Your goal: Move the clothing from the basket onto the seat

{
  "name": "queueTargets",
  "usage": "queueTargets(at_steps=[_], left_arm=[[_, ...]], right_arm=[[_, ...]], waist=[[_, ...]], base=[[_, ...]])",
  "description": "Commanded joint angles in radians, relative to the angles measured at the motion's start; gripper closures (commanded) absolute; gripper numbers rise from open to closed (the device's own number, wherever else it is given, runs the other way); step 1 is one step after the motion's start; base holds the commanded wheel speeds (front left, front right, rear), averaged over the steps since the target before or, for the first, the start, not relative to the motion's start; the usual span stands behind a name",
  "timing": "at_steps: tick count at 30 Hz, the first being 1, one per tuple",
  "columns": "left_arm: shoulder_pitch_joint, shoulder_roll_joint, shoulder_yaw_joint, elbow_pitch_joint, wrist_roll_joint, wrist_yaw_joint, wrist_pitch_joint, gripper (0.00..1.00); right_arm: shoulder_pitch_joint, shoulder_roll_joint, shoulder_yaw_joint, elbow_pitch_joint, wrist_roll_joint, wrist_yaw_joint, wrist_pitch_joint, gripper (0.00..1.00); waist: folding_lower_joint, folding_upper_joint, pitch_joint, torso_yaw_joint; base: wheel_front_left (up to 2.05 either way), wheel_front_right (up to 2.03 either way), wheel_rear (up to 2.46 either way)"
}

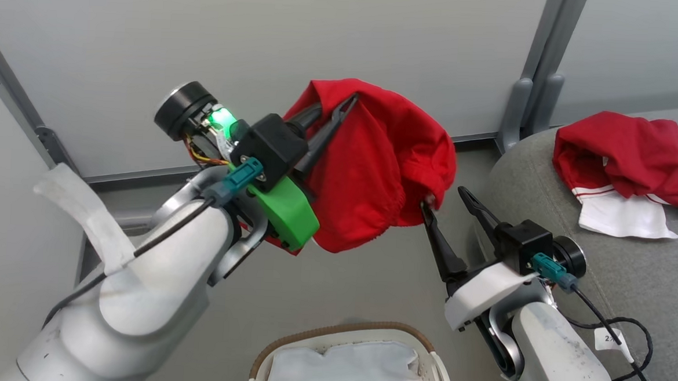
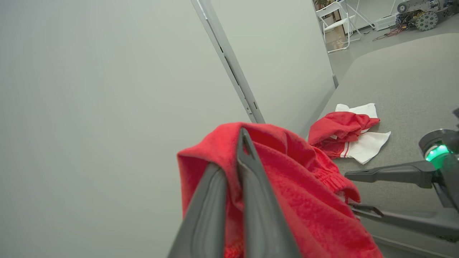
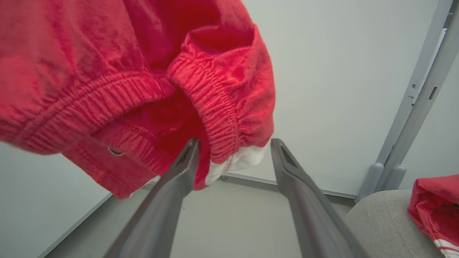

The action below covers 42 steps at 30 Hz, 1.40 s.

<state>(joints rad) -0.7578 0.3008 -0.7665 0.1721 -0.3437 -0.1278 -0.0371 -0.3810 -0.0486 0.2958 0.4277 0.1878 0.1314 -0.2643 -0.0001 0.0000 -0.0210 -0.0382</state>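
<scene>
My left gripper (image 1: pixel 349 101) is raised high and shut on a bright red garment (image 1: pixel 375 163), which hangs from it in a bunch above the floor. In the left wrist view the cloth (image 2: pixel 304 200) drapes over the closed left gripper (image 2: pixel 235 154). My right gripper (image 1: pixel 446 197) is open at the garment's lower elastic hem (image 3: pixel 218 118), which dangles between its fingers; one finger touches it. A second red garment with white panels (image 1: pixel 624 165) lies crumpled on the grey seat (image 1: pixel 601 274). The basket (image 1: pixel 343 329) sits below, showing white clothing inside.
Pale wall panels with a grey post (image 1: pixel 532 96) stand behind the seat. A black cable (image 1: pixel 628 327) trails over the seat's edge by my right arm. Far off are a white folding chair (image 2: pixel 335 18) and a wheeled machine (image 2: pixel 419 14).
</scene>
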Motion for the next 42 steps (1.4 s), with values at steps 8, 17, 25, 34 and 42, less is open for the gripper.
queueTargets(at_steps=[8, 17, 25, 34, 42], left_arm=[[0.037, 0.013, -0.052, -0.090, -0.025, -0.002, 0.023, 1.00], [0.129, 0.025, -0.053, -0.092, -0.070, 0.028, 0.006, 1.00], [0.251, -0.002, -0.032, -0.007, -0.127, 0.068, -0.111, 0.00], [0.355, -0.078, -0.019, 0.143, -0.143, 0.081, -0.222, 0.00], [0.443, -0.140, 0.048, 0.214, -0.113, 0.057, -0.228, 0.00]], right_arm=[[-0.063, -0.004, -0.058, 0.049, -0.041, -0.001, 0.000, 0.00], [-0.123, -0.003, -0.099, 0.071, -0.091, -0.001, 0.000, 1.00], [-0.132, -0.003, -0.108, 0.046, -0.107, -0.001, 0.000, 1.00], [-0.138, -0.003, -0.099, 0.010, -0.113, -0.001, 0.000, 1.00], [-0.143, -0.003, -0.133, -0.033, -0.130, -0.001, 0.000, 1.00]], waist=[[0.0001, 0.0000, -0.011, 0.042], [0.0001, 0.0000, -0.008, 0.048], [0.0001, 0.0000, 0.002, 0.032], [0.0001, 0.0000, 0.008, 0.007], [0.0001, 0.0000, 0.018, -0.015]], base=[[0.00, 0.00, 0.00], [0.00, 0.00, 0.00], [0.00, 0.00, 0.00], [0.00, 0.00, 0.00], [0.00, 0.00, 0.00]])
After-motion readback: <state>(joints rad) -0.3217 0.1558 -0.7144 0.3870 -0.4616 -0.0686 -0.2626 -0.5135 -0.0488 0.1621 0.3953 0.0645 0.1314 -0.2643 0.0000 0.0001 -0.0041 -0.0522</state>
